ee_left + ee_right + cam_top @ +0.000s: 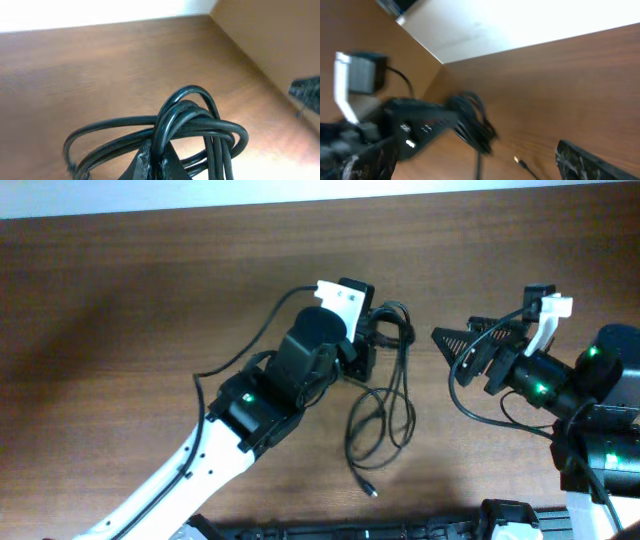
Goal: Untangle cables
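- Cables (383, 420) sit at the middle of the overhead view. A tight black knot of loops lies up by the left end effector (372, 332), and looser loops trail down the frame over the bench (120, 300) to a small plug (372, 492) at lower centre.
- Left end effector looks closed on the knot, but from above its fingertips are buried behind the cords, so the exact pinch point is hard to see.
- In the left wrist view the cables (190, 122) fill the lower middle. Several strands arch over a dark finger (150, 160) that the bottom edge cuts off. I cannot tell how many separate cords there are.
- Right end effector (452, 350) is at the right of the overhead view, pointing left, with its jaws spread apart and nothing between them. It is near the knot but not touching it.
- Right wrist view is blurred. The left end effector (427, 125) shows as a dark wedge at left-centre with the cables (472, 125) bunched at its tip, and the plug (517, 160) is a pale speck lower down.
- Both of the right arm's own fingers (580, 160) show in that view, one at the lower right, the other at the lower left.
- At the right edge of the left wrist view, the right end effector (307, 92) is a dark smear, too soft to read.
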Motion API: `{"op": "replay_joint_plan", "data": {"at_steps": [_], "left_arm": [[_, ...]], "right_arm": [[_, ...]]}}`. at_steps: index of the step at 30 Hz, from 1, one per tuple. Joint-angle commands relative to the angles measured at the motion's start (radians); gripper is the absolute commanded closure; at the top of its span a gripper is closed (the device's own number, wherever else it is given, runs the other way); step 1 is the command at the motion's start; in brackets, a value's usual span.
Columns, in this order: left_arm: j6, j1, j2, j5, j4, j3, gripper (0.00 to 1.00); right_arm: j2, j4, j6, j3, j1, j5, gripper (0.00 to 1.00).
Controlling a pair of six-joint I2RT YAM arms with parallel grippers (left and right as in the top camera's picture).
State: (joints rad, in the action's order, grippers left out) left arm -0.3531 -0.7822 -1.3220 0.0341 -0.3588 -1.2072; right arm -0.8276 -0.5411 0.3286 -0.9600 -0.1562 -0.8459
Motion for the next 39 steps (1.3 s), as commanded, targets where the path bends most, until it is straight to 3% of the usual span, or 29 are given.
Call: {"op": "replay_joint_plan", "data": {"at_steps": [1, 4, 8, 13, 16, 20, 25, 26, 33, 39], "left_arm": [[0.109, 0.006, 0.045, 0.082, -0.058, -0.109, 1.0], [0.109, 0.006, 0.045, 0.011, -0.081, -0.139, 1.0], [0.113, 0.006, 0.045, -0.005, -0.082, -0.142, 1.0], [0.113, 0.001, 0.045, -0.005, -0.089, -0.142, 1.0], [0.126, -0.019, 0.045, -0.005, -0.087, -0.142, 1.0], [0.15, -0.047, 0.045, -0.005, -0.088, -0.142, 1.0], [0.15, -0.056, 0.045, -0.004, -0.088, -0.142, 1.0], [0.15, -0.056, 0.045, -0.003, -0.088, -0.142, 1.0], [0.065, -0.055, 0.045, 0.167, -0.096, -0.142, 1.0], [-0.182, -0.055, 0.045, 0.396, -0.161, -0.142, 1.0]], "right_arm": [[0.007, -0.04, -0.205, -0.005, 0.023, 0.035, 0.02], [0.007, -0.073, -0.383, -0.005, 0.085, 0.035, 0.01], [0.007, -0.067, -0.483, -0.005, 0.167, 0.041, 0.02], [0.006, -0.007, -0.574, -0.005, 0.278, 0.188, 0.0], [0.0, 0.033, -0.61, -0.005, 0.314, 0.199, 0.21], [-0.022, 0.057, -0.61, -0.005, 0.316, 0.208, 0.34], [-0.063, 0.07, -0.608, -0.005, 0.316, 0.207, 0.82], [-0.069, 0.07, -0.608, -0.005, 0.316, 0.207, 0.86], [-0.073, 0.074, -0.57, -0.005, 0.316, 0.208, 0.96], [-0.067, 0.078, -0.312, -0.005, 0.312, 0.362, 0.96]]}}
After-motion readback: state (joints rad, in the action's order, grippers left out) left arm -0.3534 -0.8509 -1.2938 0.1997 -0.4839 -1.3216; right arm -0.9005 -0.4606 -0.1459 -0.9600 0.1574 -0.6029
